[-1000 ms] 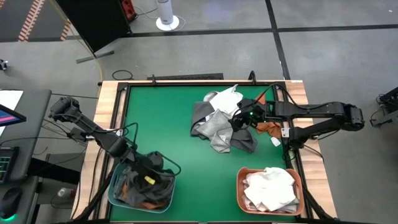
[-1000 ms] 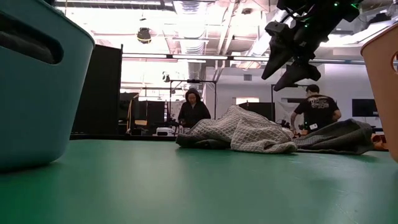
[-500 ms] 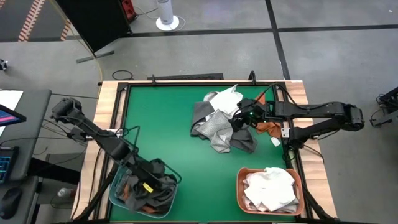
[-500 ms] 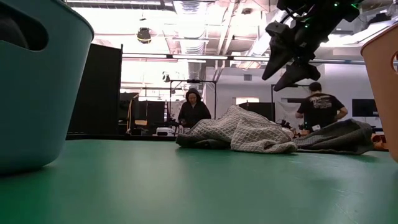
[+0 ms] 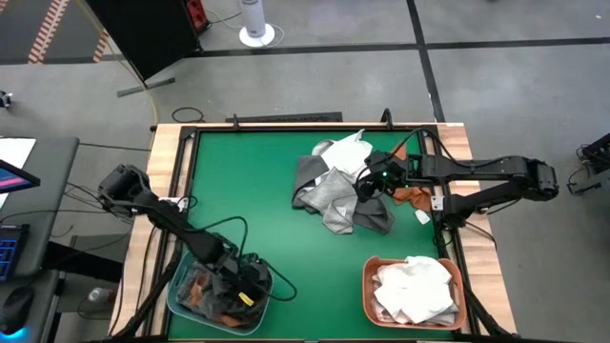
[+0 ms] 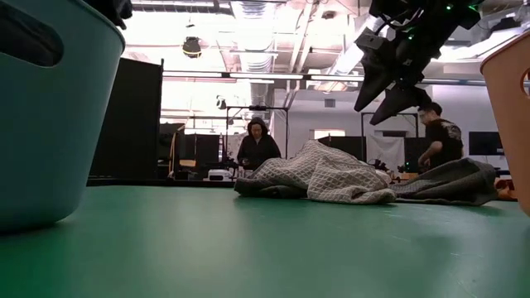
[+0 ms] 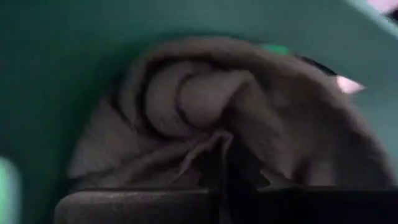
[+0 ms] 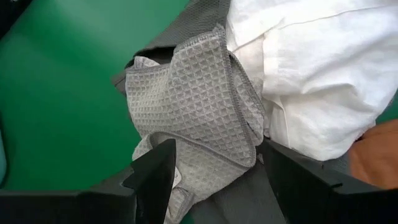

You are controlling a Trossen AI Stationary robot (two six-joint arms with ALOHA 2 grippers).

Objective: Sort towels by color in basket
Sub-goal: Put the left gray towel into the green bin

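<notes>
Since the earlier frame, your left gripper had dropped into the teal basket, fingers closed on a dark grey towel. Your right gripper hung part open, empty, above the unsorted pile; white towels filled the orange basket.

Workshop hall under bright ceiling lights
Grey tiled floor; black partition panel; two people stand behind the table.

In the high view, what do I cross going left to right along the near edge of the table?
Teal basket with the left claw down inside it, shut → bare green table → orange basket holding white towels.
</notes>
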